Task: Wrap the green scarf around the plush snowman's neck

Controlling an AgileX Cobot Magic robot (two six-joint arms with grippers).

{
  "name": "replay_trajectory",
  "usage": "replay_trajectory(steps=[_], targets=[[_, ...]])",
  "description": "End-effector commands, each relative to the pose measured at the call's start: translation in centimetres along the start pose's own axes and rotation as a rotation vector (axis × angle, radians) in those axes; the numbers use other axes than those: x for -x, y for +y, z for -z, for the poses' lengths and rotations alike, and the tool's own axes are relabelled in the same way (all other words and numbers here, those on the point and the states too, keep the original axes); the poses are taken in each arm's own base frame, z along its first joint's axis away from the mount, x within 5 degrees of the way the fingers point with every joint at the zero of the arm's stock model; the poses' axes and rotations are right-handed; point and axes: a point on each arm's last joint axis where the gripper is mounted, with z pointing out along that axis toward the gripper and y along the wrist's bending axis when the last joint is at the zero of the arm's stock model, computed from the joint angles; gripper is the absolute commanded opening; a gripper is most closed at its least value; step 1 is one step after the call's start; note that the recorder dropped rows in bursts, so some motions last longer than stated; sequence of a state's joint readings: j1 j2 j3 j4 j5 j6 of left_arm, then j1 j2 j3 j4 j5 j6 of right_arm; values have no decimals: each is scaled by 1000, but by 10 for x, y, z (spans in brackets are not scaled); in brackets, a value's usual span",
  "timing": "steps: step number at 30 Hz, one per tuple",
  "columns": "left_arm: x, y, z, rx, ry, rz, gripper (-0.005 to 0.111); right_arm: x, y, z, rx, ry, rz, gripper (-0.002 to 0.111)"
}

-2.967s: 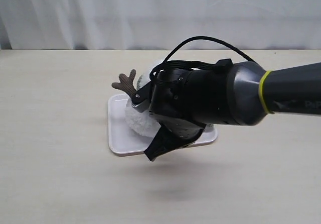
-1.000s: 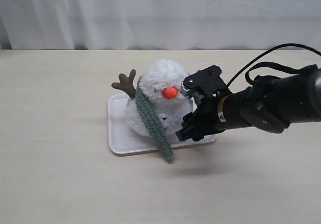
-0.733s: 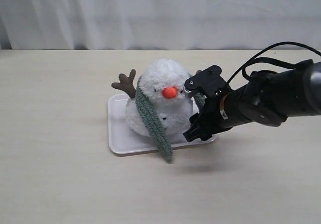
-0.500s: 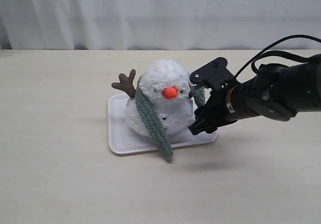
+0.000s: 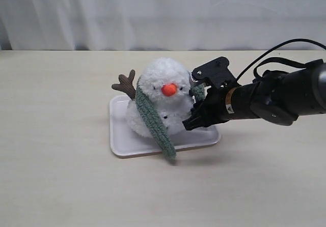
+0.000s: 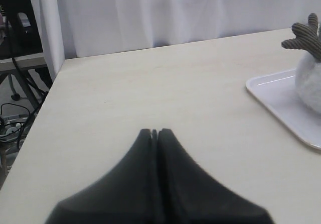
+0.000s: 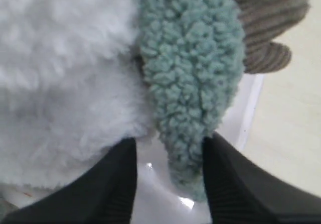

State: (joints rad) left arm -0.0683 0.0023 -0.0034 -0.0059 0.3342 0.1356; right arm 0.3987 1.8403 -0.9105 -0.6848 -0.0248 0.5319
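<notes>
The plush snowman [image 5: 163, 92] sits on a white tray [image 5: 127, 146]. The green scarf [image 5: 153, 120] hangs over its head side: one long end drops down its front past the tray edge, and the other end [image 7: 193, 73] hangs beside its far side, next to a brown twig arm [image 7: 266, 28]. My right gripper [image 5: 192, 106] is pressed against the snowman there. Its jaws stand apart around that scarf end [image 7: 169, 153]: one finger touches the fabric, while a gap remains at the other. My left gripper [image 6: 155, 132] is shut on nothing over bare table, well away from the tray [image 6: 281, 103].
A white curtain hangs behind the table's far edge. In the left wrist view the table's side edge drops off to cables and dark equipment [image 6: 15, 28]. The right arm's black cable [image 5: 285, 46] loops above its wrist.
My right gripper slid left against the snowman and its jaws opened wider around the scarf's hanging end. The snowman shifted slightly left. Earlier the arm hid most of the plush.
</notes>
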Motion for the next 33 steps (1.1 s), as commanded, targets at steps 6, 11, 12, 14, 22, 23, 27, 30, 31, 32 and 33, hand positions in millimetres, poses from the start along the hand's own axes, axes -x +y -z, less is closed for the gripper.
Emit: replay_trajectory(steps=[6,11,12,14,22,23,27,30,31,32,33], targets=[[0,0,0,3,-8,5,0,-1,8,3,-17,45,-66,4],[0,0,0,3,-8,5,0,8,42,15,21,38,35,4],[0,0,0,3,-8,5,0,9,49,18,31,34,66,4],[0,0,0,3,-8,5,0,10,58,21,40,39,109,4],[0,0,0,3,-10,5,0,-1,55,24,-36,167,71,4],[0,0,0,3,-10,5,0,-2,54,24,-42,180,58,4],[0,0,0,3,-10,5,0,-4,57,26,-24,205,-38,4],[0,0,0,3,-10,5,0,-5,59,27,-5,218,-101,4],[0,0,0,3,-10,5,0,-6,60,27,0,222,-128,4],[0,0,0,3,-10,5,0,-6,61,27,4,225,-151,4],[0,0,0,3,-10,5,0,-6,61,27,8,228,-175,4]])
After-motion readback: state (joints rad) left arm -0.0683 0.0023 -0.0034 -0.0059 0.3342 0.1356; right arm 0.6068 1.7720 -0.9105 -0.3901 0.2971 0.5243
